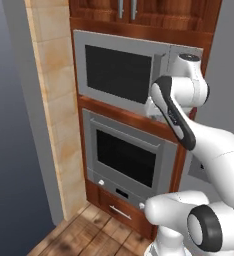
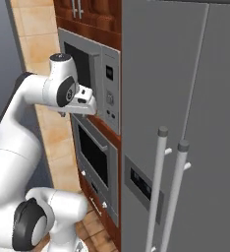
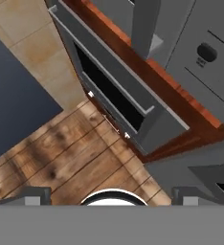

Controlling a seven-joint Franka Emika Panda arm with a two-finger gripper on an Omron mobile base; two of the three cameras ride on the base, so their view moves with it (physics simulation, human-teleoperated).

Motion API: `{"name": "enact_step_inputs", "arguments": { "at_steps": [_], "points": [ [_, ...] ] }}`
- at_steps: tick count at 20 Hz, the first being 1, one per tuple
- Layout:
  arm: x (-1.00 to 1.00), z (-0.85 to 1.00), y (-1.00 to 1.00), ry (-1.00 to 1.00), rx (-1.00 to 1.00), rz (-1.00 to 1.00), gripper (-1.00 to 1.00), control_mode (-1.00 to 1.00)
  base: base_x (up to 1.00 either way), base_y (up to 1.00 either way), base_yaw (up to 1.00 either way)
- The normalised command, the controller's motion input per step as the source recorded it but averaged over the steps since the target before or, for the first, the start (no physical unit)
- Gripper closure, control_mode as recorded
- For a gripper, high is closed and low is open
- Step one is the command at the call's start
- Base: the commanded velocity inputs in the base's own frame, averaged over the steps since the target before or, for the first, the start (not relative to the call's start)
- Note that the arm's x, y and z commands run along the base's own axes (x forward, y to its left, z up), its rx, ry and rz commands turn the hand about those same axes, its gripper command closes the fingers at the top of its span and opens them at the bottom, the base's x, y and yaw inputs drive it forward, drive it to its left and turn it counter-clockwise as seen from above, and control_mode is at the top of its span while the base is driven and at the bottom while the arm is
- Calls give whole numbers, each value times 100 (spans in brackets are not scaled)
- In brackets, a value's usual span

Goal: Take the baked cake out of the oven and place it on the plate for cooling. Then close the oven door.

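The grey wall oven [image 1: 129,160] sits below the microwave, and its door [image 1: 126,157] is shut, upright, with its black glass hiding the inside. A grey bar handle [image 1: 131,136] crosses the door's top, and a small white knob [image 1: 101,182] sits on the strip beneath. My gripper [image 1: 155,109] hovers in front of the microwave's lower right corner, above the oven door [image 2: 93,158] and pointing down at it. In the hand view the door [image 3: 111,93] and its handle [image 3: 115,72] lie below, and my gripper [image 3: 111,195] is open with nothing between its tips. The cake and plate are out of view.
The grey microwave [image 1: 119,72] with keypad [image 2: 109,98] is close behind the hand. A tall grey fridge [image 2: 186,123] with two vertical handles stands right of the oven. A tan tiled column [image 1: 54,100] flanks the left. A wooden drawer [image 1: 120,212] and plank floor [image 3: 61,158] lie below.
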Motion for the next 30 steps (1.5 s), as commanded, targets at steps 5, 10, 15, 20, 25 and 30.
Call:
{"name": "enact_step_inputs", "arguments": {
  "at_steps": [5,10,15,20,25,30],
  "points": [
    [16,-9,-5,4,0,8,-100,-100,25,-21,14],
    [14,-5,45,2,-5,15,-100,-100,0,0,0],
    [4,-23,85,0,-24,4,-100,-100,0,0,0],
    [20,-61,42,0,-29,0,-100,-100,0,0,0],
    [15,-72,15,0,-27,0,-100,-100,0,0,0],
    [38,-51,0,-1,-24,-1,-100,-100,0,0,0]
  ]
}}
